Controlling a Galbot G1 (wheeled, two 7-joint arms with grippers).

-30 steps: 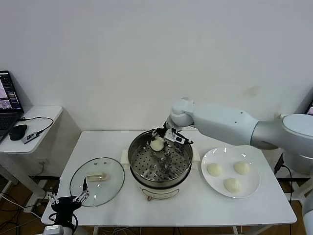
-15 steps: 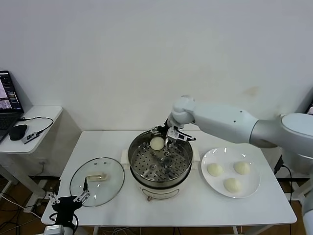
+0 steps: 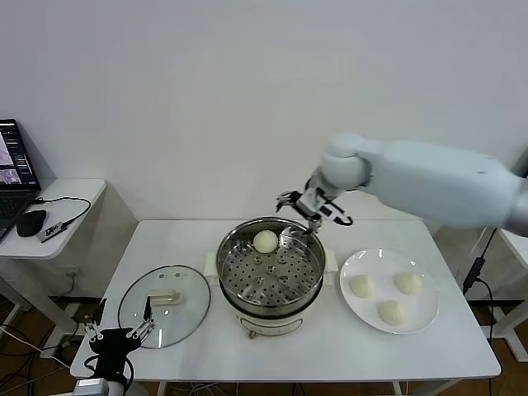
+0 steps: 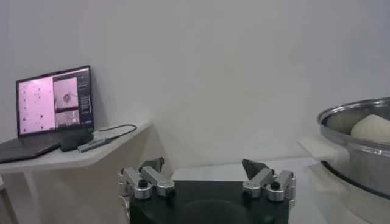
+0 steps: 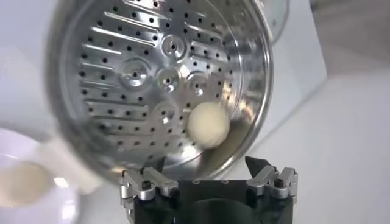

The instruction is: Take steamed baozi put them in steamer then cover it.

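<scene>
While one steamed baozi (image 3: pixel 265 241) lies on the perforated tray against the far wall of the steamer (image 3: pixel 270 272), the right hand (image 3: pixel 301 209) hangs above the pot's far rim with its fingers spread and nothing between them. In the right wrist view the same bun (image 5: pixel 208 123) sits close to the steel wall, and most of the tray around it is bare. The steamer stands at the middle of the table (image 3: pixel 330 346), its cream base near the front edge. The cover (image 3: pixel 163 305) lies flat toward the table's left front corner, handle up, just beside the pot; its rim comes close to the front edge. Three more baozi (image 3: pixel 388 298) rest on a white plate (image 3: pixel 429 318) toward the right edge, apart from one another, with a strip of bare table between plate and pot. The left hand (image 3: pixel 115 337) waits raised, off the front left corner just beside the cover's rim, fingers spread and empty. Bare table runs along the back edge behind the plate.
</scene>
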